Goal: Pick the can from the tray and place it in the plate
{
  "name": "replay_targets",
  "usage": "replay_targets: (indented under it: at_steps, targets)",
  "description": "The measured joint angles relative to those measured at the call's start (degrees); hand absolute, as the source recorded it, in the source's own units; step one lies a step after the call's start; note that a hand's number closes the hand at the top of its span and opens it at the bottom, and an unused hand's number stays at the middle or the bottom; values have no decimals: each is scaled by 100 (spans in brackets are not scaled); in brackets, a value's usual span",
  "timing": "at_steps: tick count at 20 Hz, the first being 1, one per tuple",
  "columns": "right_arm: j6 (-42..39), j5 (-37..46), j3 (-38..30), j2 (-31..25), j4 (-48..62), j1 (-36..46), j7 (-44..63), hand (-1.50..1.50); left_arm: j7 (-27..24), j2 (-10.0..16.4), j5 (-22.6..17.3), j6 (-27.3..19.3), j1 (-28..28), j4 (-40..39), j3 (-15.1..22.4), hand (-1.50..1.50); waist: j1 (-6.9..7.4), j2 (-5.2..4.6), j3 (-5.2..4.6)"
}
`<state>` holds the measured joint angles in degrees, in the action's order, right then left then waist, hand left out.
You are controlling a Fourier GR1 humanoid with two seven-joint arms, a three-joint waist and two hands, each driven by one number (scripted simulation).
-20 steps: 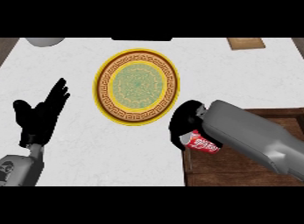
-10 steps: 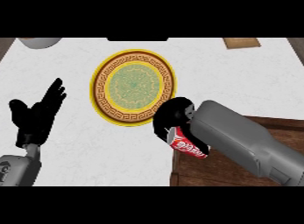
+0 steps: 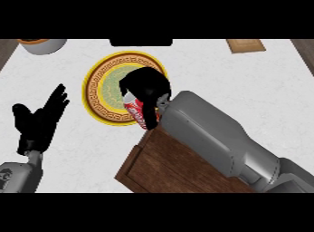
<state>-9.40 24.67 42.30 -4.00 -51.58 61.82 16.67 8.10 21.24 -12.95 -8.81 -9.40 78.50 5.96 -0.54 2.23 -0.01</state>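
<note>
Clasping a red can point(image 3: 138, 114), white lettering unreadable, the right hand point(image 3: 146, 84) hangs over the plate point(image 3: 104, 89).

Right hand point(image 3: 146, 85): black fingers curled round the can.
Can point(image 3: 135, 113): red, tilted, sticking out below the hand.
Plate point(image 3: 92, 97): yellow-rimmed, under the hand and to its left.
Tray point(image 3: 166, 163): wooden, below the hand, beside the forearm.
Left hand point(image 3: 39, 118): open, fingers up, over the white desk point(image 3: 253, 86), well left of the right hand.
</note>
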Motion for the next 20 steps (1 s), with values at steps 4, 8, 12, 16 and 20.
replay_targets:
  at_steps: [4, 8, 12, 16, 20]
  targets:
    - [1311, 565, -284, 246, 52, 465, 1269, 150, 2, -11, 18, 18, -21, -28, 32, 0, 71, 14, -17]
    - [2488, 1103, -379, 340, 152, 816, 2653, 150, -20, -75, 51, 40, -97, -27, 113, 0, 223, -59, -27]
    - [3353, 1551, -291, 365, 335, 1102, 3927, 150, -88, -143, 134, 75, -188, -43, 230, 0, 419, -157, -31]
    - [3863, 1900, -126, 347, 606, 1228, 4513, 150, -68, -188, 150, 93, -331, -81, 253, 0, 535, -231, -28]
    - [4091, 2158, 28, 331, 866, 1153, 4770, 150, -85, -205, 141, 148, -410, -150, 239, 0, 543, -265, -23]
